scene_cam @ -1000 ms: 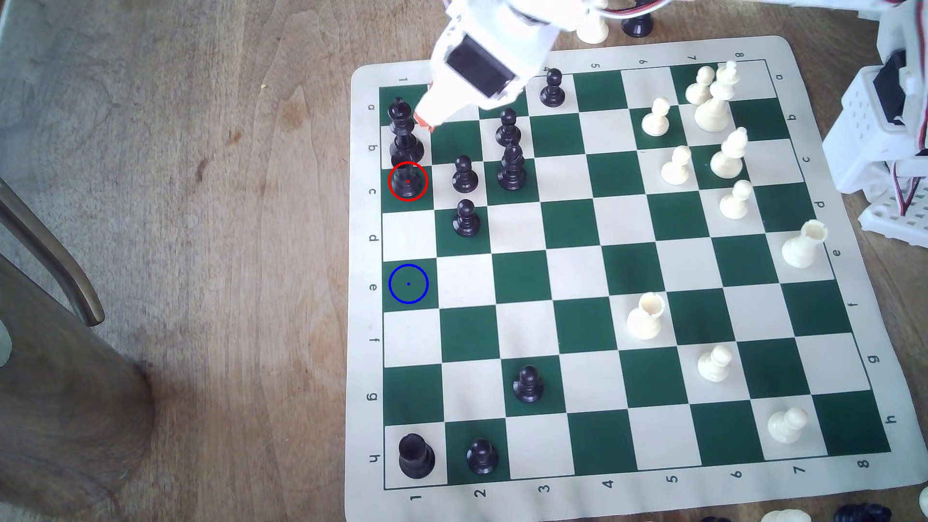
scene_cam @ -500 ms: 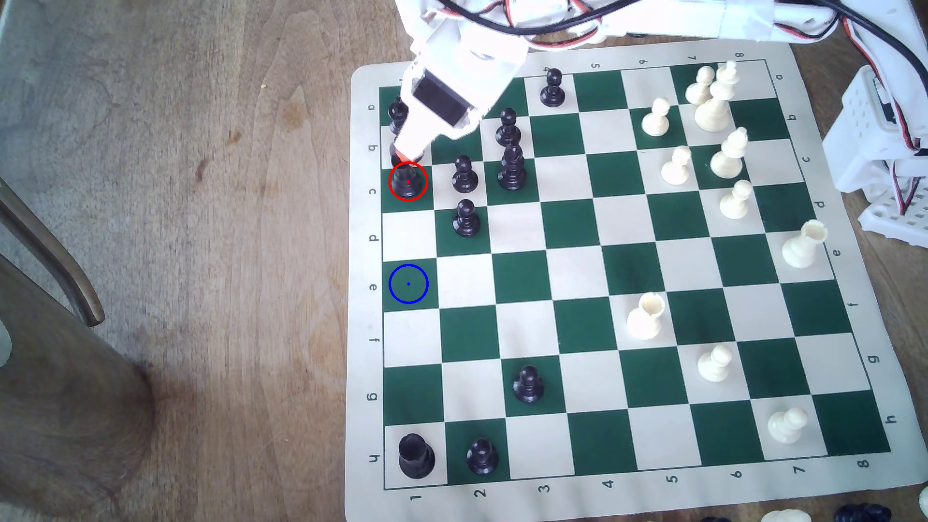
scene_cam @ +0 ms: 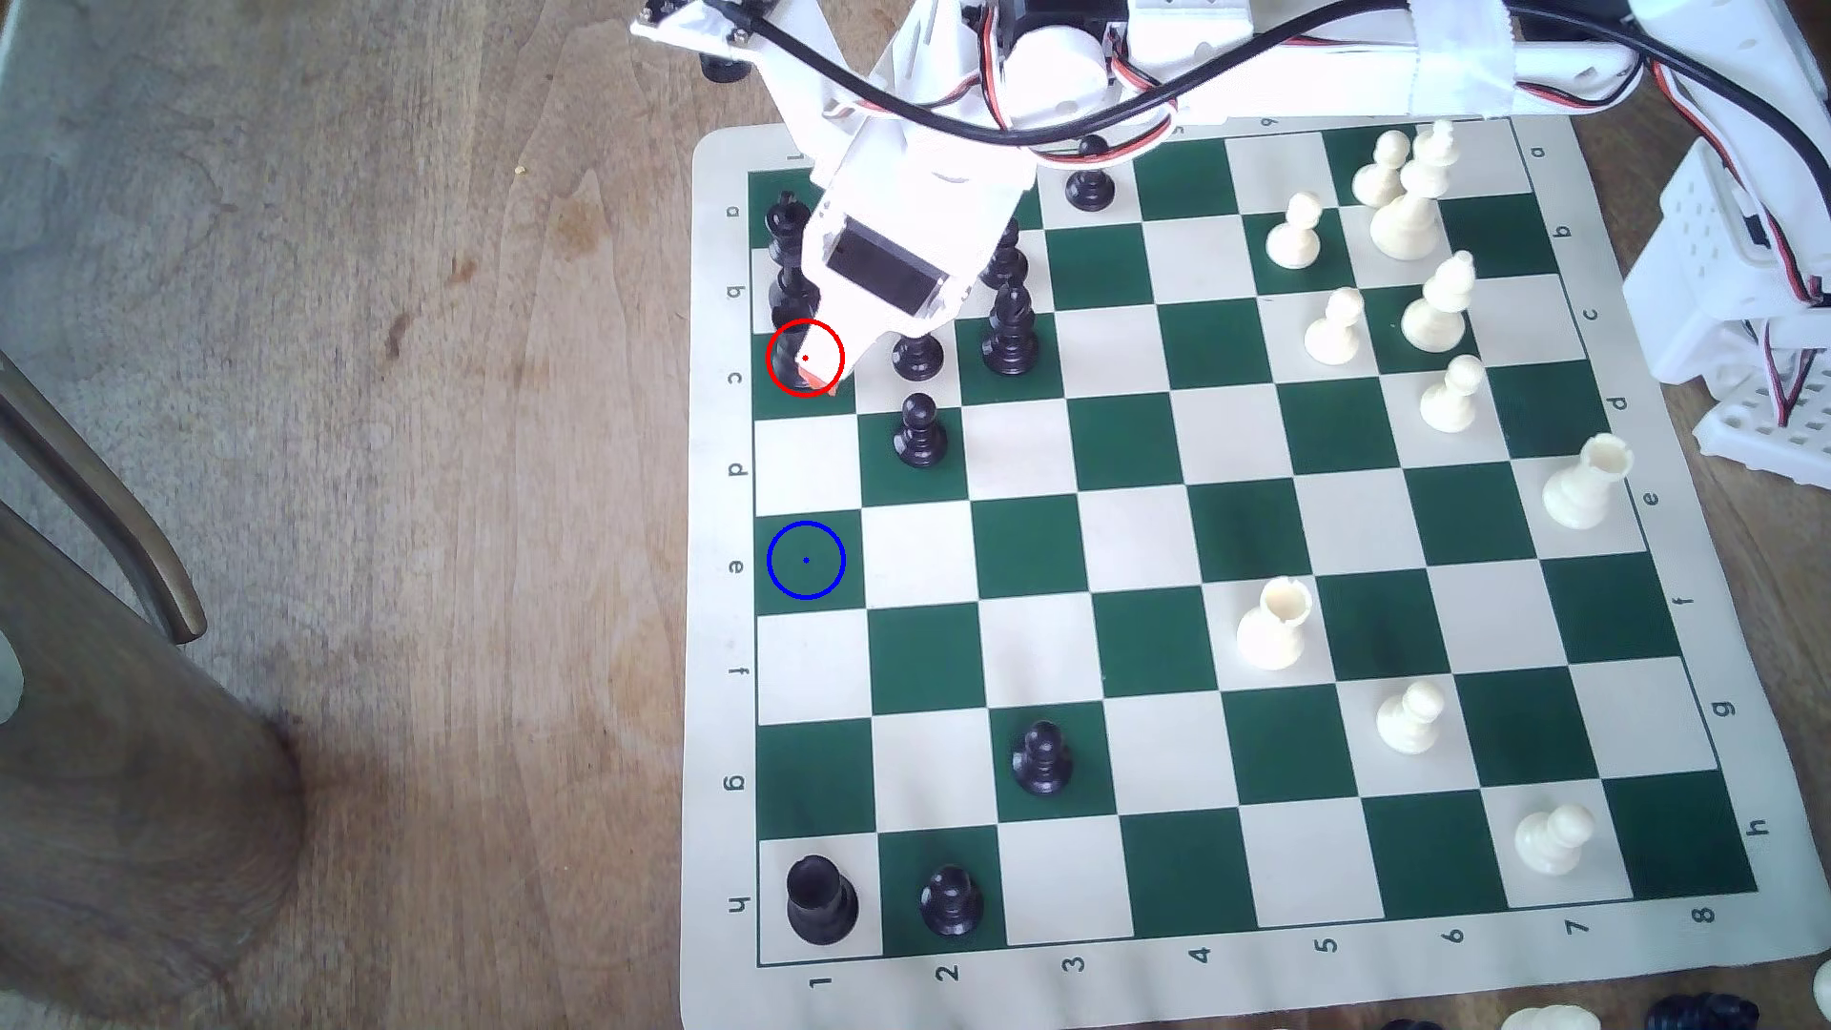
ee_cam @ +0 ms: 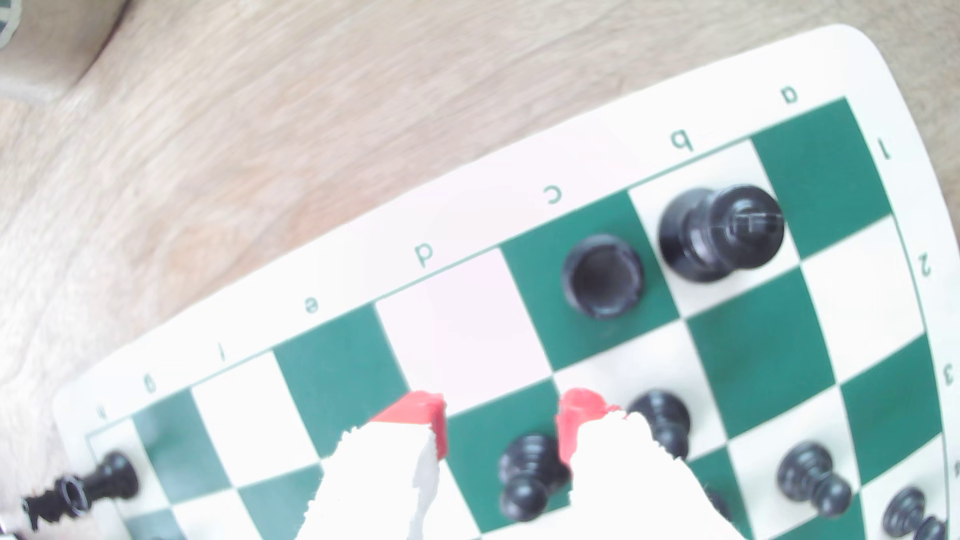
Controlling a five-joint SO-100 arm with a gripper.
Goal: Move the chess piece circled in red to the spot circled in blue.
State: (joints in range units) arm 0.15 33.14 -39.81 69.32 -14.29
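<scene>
The chess piece, a black rook, stands on the green square ringed in red, partly covered by my white arm. From above its hollow notched top shows, standing free. My gripper hangs over that square's edge, its orange tip inside the red ring. In the wrist view my gripper is open, with the rook a little beyond the red fingertips, not between them. The spot, a green square with a blue circle, lies bare two squares down the board's left column in the exterior view, by the letter e.
A tall black king stands right beside the rook. Black pawns stand in the neighbouring column, a bishop one column further. Another black rook stands at the board's near left corner. White pieces fill the exterior view's right.
My arm has swung down the exterior view, from beside the king's top to over the red-ringed square. No piece has moved.
</scene>
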